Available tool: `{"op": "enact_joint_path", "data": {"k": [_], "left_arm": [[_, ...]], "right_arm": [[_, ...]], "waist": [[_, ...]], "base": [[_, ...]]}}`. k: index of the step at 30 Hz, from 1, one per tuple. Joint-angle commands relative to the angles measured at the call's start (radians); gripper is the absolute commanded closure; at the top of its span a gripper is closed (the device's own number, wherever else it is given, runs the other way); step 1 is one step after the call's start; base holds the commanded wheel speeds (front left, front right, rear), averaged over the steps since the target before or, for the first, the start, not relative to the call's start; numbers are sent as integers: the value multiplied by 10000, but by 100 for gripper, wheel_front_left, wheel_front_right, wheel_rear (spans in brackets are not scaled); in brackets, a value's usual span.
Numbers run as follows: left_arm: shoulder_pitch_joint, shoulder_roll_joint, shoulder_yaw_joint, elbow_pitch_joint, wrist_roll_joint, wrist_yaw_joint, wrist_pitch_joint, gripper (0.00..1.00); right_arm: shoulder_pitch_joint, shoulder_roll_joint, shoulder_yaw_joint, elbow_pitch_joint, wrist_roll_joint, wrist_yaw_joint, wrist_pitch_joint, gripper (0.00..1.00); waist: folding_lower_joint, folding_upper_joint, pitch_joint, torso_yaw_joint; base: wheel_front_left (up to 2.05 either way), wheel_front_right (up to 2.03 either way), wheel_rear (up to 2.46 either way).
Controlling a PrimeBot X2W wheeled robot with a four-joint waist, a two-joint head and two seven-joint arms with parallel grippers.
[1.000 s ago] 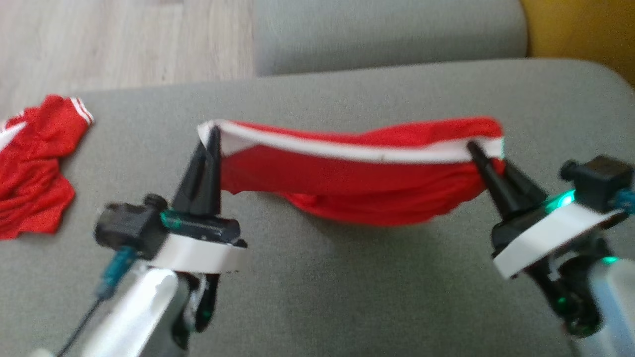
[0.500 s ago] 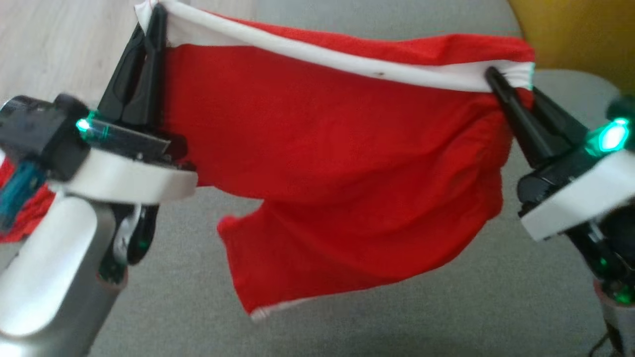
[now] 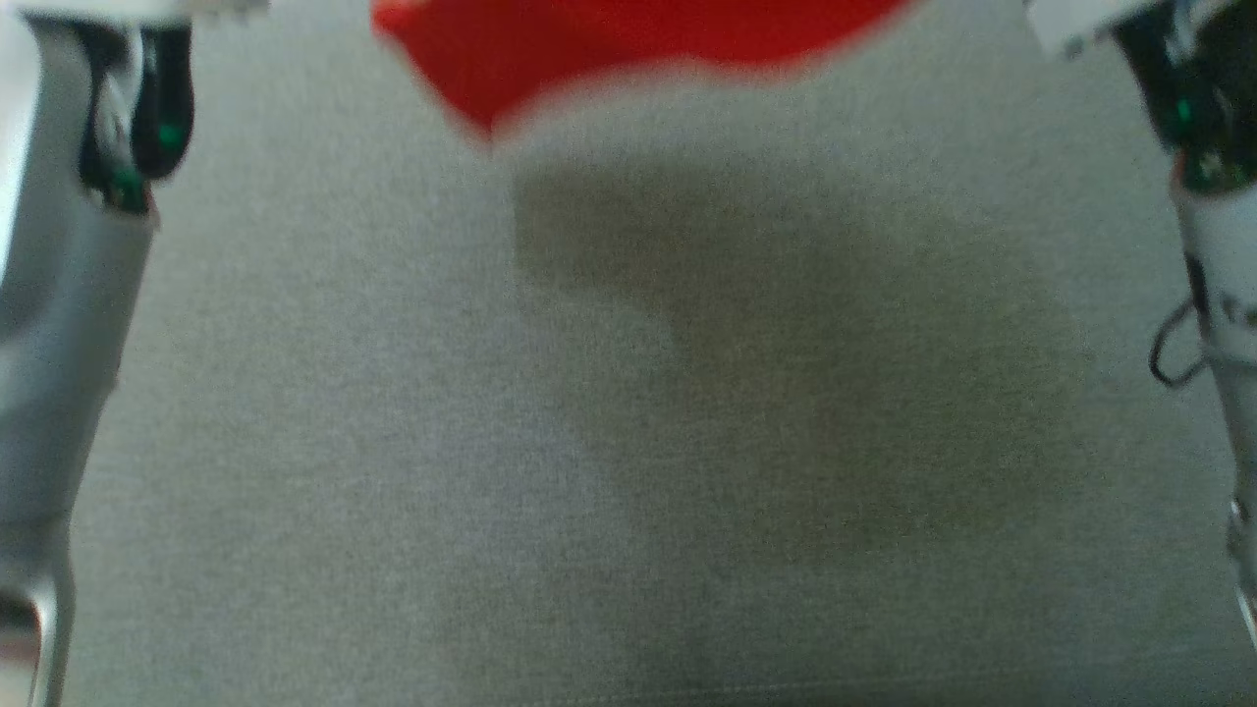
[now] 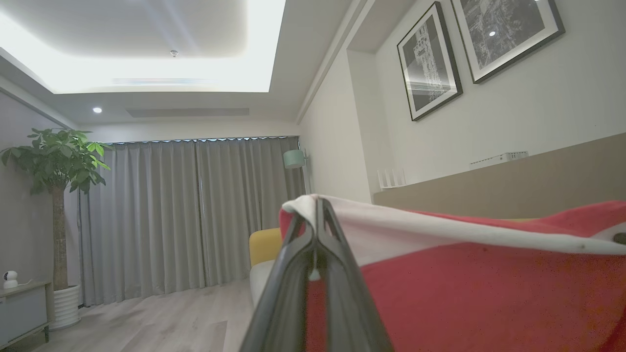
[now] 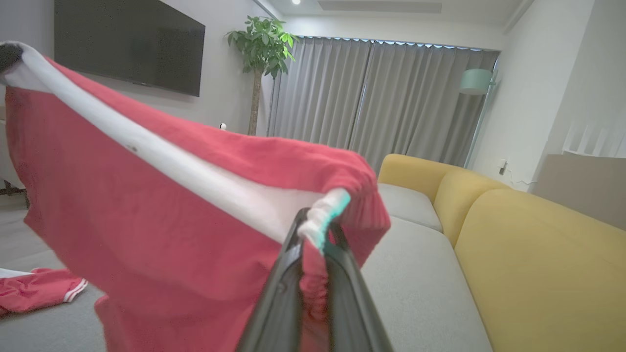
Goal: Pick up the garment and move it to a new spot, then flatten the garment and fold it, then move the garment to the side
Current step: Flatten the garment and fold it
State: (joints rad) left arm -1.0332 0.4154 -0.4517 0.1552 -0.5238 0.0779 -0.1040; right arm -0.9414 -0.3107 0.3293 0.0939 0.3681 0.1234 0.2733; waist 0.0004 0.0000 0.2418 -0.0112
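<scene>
The garment is red with a white side stripe and hangs stretched in the air between both arms. My left gripper is shut on the stripe's one end. My right gripper is shut on the bunched other end, and the red cloth drapes down from it. In the head view the garment's lower hem hangs blurred at the top edge above the grey cushion, casting a shadow on it. My pale forearms stand at the left and right edges.
A second red garment with white stripes lies crumpled on the grey seat to the left. The yellow sofa back runs along the right. Beyond are wooden floor, grey curtains and a potted plant.
Both arms have lifted the garment by its white side stripe from just above the cushion to high over it. It has unfurled, and its hem now hangs at the head view's top.
</scene>
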Motion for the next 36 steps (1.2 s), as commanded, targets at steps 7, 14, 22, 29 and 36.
{"op": "enact_joint_path", "data": {"k": [7,14,22,29,36], "left_arm": [[-409,-375,453,841,-116,-173,-1088,100],[1933,-948,449,854,-421,-313,-1532,100],[5531,-1246,1379,-1452,561,-206,-1574,100],[8352,-1356,1660,-2924,1316,-78,-1576,100],[11071,-1023,1568,-4581,1534,389,-1423,100]], "right_arm": [[-734,702,437,2061,-814,73,-2175,100],[918,718,964,3414,-864,73,-3398,100],[3613,745,939,2718,-907,73,-4260,100],[6632,857,309,1066,-1057,73,-3966,100],[9959,1121,-322,-1379,-1289,73,-2953,100]], "waist": [[-4,0,1668,297],[-4,0,1774,473],[-4,0,931,483],[-4,0,-487,504],[-4,0,-1800,213]], "base": [[0,0,0],[0,0,0],[0,0,0],[0,0,0],[0,0,0]]}}
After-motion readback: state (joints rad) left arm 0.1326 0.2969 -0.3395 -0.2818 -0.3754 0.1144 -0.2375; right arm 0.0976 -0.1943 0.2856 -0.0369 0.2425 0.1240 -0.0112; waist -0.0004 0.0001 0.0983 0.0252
